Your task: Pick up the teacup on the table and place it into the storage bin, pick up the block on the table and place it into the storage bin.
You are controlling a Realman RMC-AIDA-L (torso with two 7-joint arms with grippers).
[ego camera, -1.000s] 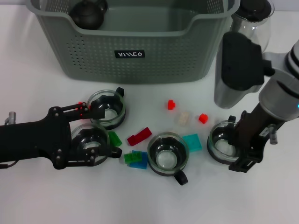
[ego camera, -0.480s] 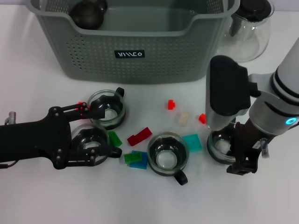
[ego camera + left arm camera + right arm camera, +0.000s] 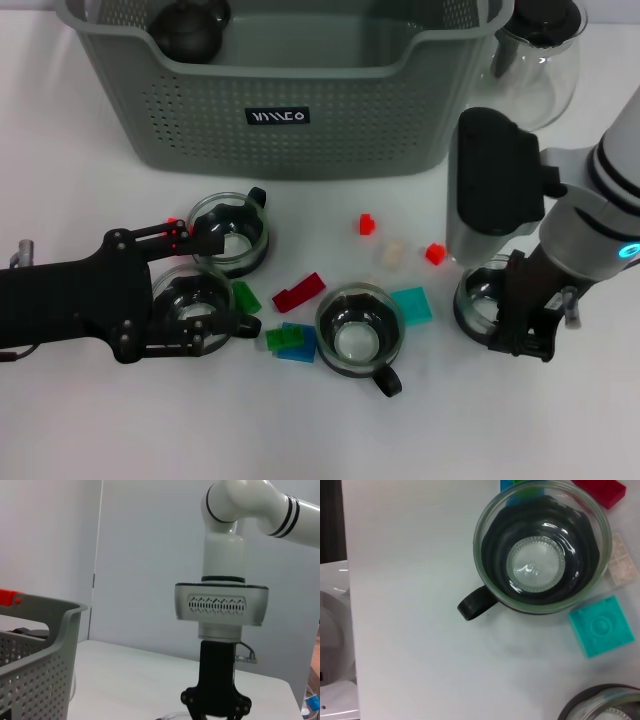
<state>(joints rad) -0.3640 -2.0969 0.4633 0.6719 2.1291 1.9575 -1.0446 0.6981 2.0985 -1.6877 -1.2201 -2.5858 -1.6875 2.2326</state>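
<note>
White, flat table (image 3: 560, 430); behind it, in the left wrist view, pale grey wall panels (image 3: 140, 555).

Counted, with the storage bin (image 3: 290, 120) as landmark: four glass teacups with black bases, all in front of the bin. One teacup (image 3: 231, 232) nearest the bin's front left; one teacup (image 3: 190, 305) further forward from it; one teacup (image 3: 360, 328) in front of the bin's middle, handle turned away from the bin; one teacup (image 3: 487, 298) in front of the bin's right corner. About nine small blocks scattered between the cups: red block (image 3: 298, 292), two tiny red pieces, two green, one blue, one teal block (image 3: 410, 305), one pale; exact number unsure where they overlap. Inside the bin, at its back left, a dark round teapot (image 3: 188, 28). Beside the bin's right end, a glass carafe (image 3: 535, 55).

Left gripper (image 3: 215, 280) well above the table in front of the bin's left half, fingers spread apart over the second teacup. Right gripper (image 3: 520, 318) down at the fourth teacup; impossible to tell if its jaws are apart or clamped.
</note>
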